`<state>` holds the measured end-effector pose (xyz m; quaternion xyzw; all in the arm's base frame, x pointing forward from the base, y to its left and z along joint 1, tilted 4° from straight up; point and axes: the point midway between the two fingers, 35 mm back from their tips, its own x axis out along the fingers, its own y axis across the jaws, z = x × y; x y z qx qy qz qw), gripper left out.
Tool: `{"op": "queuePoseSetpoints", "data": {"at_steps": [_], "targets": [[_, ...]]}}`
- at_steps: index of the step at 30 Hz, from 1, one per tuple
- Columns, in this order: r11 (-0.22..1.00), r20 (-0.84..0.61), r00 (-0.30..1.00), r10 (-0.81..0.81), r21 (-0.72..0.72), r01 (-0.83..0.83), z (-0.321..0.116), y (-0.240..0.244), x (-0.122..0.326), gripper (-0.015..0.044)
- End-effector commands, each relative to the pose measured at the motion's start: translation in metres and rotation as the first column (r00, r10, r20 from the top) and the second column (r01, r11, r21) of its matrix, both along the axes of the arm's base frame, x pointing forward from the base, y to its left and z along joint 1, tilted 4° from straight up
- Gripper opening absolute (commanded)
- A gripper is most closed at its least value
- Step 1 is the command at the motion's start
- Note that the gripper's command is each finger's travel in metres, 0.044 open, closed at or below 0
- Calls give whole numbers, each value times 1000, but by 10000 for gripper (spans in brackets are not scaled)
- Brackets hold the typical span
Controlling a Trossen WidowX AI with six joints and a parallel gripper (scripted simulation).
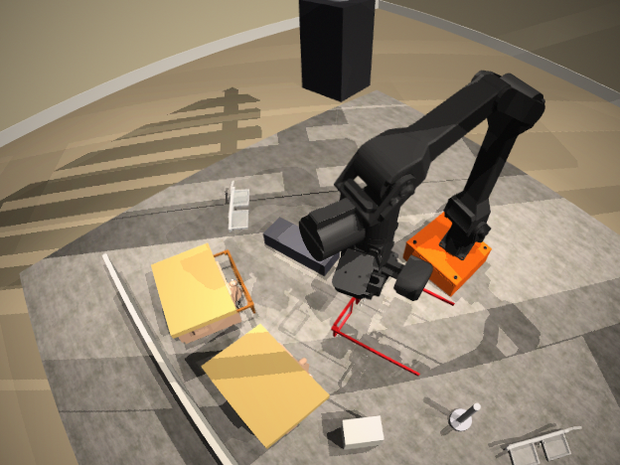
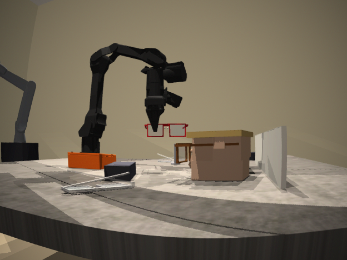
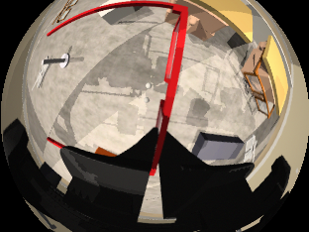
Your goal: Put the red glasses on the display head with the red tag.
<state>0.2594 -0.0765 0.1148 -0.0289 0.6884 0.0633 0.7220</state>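
Note:
My gripper is shut on the red glasses, at one end of their front frame. The glasses hang level in the air, their open temples pointing away from both heads. One bare-faced head with a yellow top is nearest them in the top view; its nose just shows. The other head wears brown glasses. In the exterior view it hides the bare-faced head. I see no red tag on either head.
A dark box lies near the arm's base. A white block and a small post on a round foot stand nearby. White glasses lie beyond the box. A pale panel stands behind the heads.

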Motion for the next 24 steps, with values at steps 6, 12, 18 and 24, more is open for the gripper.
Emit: {"op": "queuePoseSetpoints", "data": {"at_steps": [6, 12, 18, 24], "targets": [[1000, -3, 1000, 4, 5, -4, -7, -25, -28, 0], [1000, -3, 1000, 4, 5, -4, -9, -25, -28, 0], [1000, -2, 1000, 4, 5, -4, -15, -25, -26, 0], [1000, -2, 1000, 4, 5, -4, -20, -25, -25, 0]]}}
